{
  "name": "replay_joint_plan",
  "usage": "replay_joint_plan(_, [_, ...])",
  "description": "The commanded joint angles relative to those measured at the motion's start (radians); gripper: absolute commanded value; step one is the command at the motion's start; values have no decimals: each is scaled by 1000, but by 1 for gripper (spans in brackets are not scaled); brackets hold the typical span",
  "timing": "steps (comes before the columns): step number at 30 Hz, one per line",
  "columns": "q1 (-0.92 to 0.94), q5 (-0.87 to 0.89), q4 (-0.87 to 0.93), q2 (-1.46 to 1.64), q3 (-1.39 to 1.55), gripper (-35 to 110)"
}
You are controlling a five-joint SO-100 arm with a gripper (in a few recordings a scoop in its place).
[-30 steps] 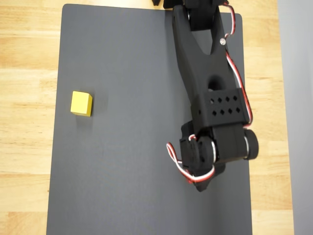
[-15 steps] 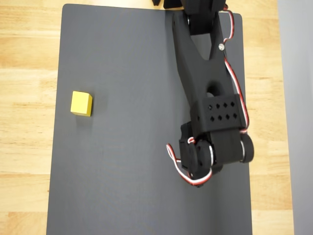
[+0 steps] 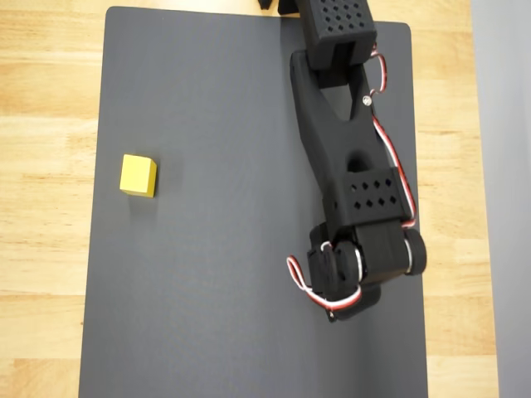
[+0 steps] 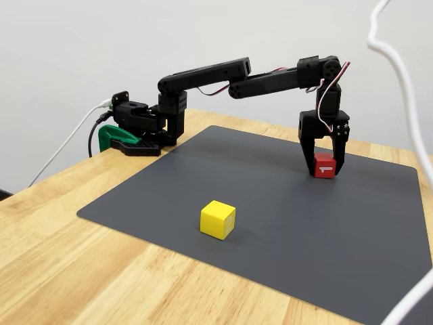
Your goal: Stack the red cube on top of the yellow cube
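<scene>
Overhead view: arm (image 3: 353,157) lowered slightly; hand (image 4: 325,161) holding red cube (image 4: 324,164), yellow cube (image 3: 138,175) unmoved.

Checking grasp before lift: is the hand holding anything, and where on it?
The hand brackets the small red cube by its two opposite side faces, low on the dark grey mat; a firm grip cannot be told.

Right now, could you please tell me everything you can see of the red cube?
The red cube is small, matte and bright red, with a pale mark on the face toward the fixed camera. It sits upright at the far right of the dark mat, well away from the yellow cube. The black end effector stands over it, one finger on each side; whether they already grip it, or whether it is off the mat, I cannot tell.
</scene>
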Motion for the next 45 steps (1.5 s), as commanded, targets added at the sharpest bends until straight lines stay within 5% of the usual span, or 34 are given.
replay_joint_plan(1, [-15,-17,298,18,-46,11])
replay_joint_plan(29, [49,-14,298,390,337,6])
replay_joint_plan(45, [37,26,49,923,1089,6])
